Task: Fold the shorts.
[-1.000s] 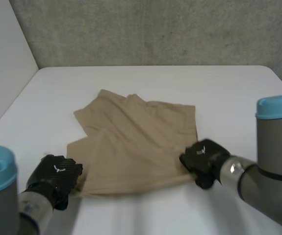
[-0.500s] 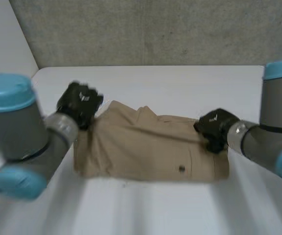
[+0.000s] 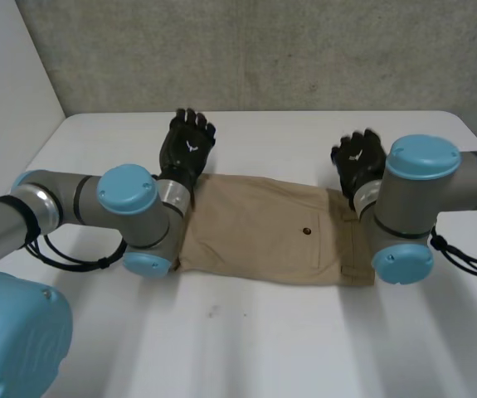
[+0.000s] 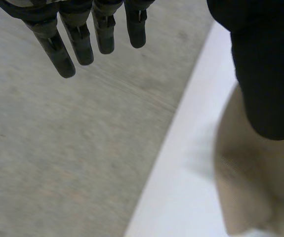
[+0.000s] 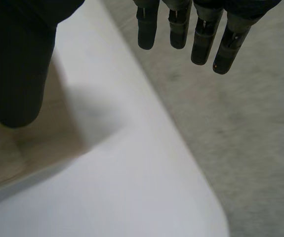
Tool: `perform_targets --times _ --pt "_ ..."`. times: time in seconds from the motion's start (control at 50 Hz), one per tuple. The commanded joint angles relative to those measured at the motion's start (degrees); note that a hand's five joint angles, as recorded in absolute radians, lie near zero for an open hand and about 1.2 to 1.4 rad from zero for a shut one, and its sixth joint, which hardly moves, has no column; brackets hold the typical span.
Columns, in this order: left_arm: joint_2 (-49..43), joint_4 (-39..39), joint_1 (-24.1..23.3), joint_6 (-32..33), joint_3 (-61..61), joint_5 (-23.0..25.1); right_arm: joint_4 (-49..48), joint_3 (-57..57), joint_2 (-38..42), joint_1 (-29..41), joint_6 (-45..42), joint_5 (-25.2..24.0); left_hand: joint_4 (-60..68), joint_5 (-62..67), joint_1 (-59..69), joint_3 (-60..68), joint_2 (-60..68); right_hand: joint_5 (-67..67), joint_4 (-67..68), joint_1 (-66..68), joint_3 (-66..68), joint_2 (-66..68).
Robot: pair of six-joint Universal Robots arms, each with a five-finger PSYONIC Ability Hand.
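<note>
The tan shorts lie folded into a long flat band across the middle of the white table, a small dark button on the upper layer. My left hand hovers just beyond the band's far left corner, fingers straight and spread, holding nothing. My right hand hovers beyond the far right corner, likewise open and empty. In the left wrist view the fingers point out past the table edge, with the shorts under the thumb. In the right wrist view the fingers also point out past the table edge, and the shorts lie under the thumb.
A grey concrete wall rises behind the table's far edge and a pale panel stands at the left. Both forearms lie across the ends of the shorts. Bare tabletop stretches in front of the shorts.
Both hands carried the near edge of the shorts over to the far side, making a fold, then let go and opened. They now hover just beyond the far corners.
</note>
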Motion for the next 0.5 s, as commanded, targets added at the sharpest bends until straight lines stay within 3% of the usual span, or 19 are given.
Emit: perform_targets --times 0.02,0.14,0.22,0.3,0.4,0.5 --pt "8.8 6.8 0.4 -0.2 -8.3 -0.4 -4.1 6.1 -10.7 -0.1 5.2 0.1 -2.3 -3.1 -0.9 -2.8 -2.5 -4.1 -3.4 -1.7 -2.3 -2.6" --pt "18.8 6.4 1.4 -2.1 -18.8 0.3 0.5 12.4 -18.4 -0.1 6.2 -3.1 -2.3 -3.1 -0.9 -2.8 -2.5 -4.1 -3.4 -1.7 -2.3 -2.6" --pt "25.8 4.9 3.6 -6.8 -26.1 0.5 6.7 16.4 -21.2 -0.3 7.8 -5.7 -2.3 -3.1 -0.9 -2.8 -2.5 -4.1 -3.4 -1.7 -2.3 -2.6" --pt "31.5 1.1 6.3 -13.6 -31.4 0.5 12.0 20.1 -23.2 -1.1 14.6 -8.0 -2.3 -3.1 -0.9 -2.8 -2.5 -4.1 -3.4 -1.7 -2.3 -2.6" --pt "34.5 -8.0 10.4 -27.4 -34.1 0.5 13.1 26.8 -25.4 -3.6 24.2 -13.4 -1.6 -2.3 -0.2 -2.1 -1.8 -0.4 0.3 2.0 1.5 1.1" --pt "33.9 -16.6 12.4 -37.3 -33.7 0.6 9.5 32.5 -25.5 -6.1 25.6 -16.1 7.9 7.2 9.3 7.4 7.8 2.4 3.0 4.7 4.2 3.8"
